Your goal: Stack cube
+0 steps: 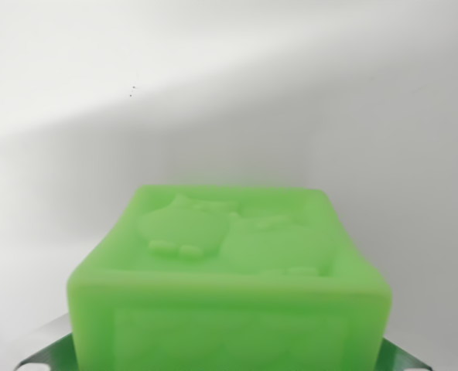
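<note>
A translucent green cube (229, 270) fills the lower middle of the wrist view, very close to the camera. Its top face carries a raised relief of two cartoon animals inside a raised rim. My gripper (225, 362) is at the bottom edge of the view. Only small metal parts of its fingers (47, 354) show, pressed against the cube's lower left and lower right sides. The gripper appears shut on the cube. No other cube is visible.
A plain white surface (229, 93) stretches behind the cube, with a soft shadow band across it and a few tiny dark specks (131, 91) at the upper left.
</note>
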Tool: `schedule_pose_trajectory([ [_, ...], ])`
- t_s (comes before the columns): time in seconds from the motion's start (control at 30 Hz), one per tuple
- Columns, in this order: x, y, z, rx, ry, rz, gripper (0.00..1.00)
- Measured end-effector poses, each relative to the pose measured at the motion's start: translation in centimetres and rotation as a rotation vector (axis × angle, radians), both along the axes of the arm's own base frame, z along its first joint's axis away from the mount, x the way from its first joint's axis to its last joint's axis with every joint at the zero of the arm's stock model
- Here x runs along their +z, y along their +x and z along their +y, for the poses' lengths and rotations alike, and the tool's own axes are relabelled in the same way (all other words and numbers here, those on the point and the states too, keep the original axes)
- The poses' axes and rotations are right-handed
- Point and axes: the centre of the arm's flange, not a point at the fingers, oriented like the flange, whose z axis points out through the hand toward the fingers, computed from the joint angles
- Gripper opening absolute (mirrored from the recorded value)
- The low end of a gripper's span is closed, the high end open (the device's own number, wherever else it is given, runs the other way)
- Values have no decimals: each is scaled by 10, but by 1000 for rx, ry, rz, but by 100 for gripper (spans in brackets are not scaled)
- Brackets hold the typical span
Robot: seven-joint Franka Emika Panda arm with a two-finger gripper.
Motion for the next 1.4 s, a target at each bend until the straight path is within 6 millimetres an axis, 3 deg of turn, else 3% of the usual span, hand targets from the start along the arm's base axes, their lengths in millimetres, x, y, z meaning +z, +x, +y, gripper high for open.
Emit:
schedule_pose_trajectory([
  [0.37,23,0,0,-1,2,-1,0],
  [0.93,74,1,0,2,2,-7,0],
  [1.4,85,-3,22,48,1,-5,0],
])
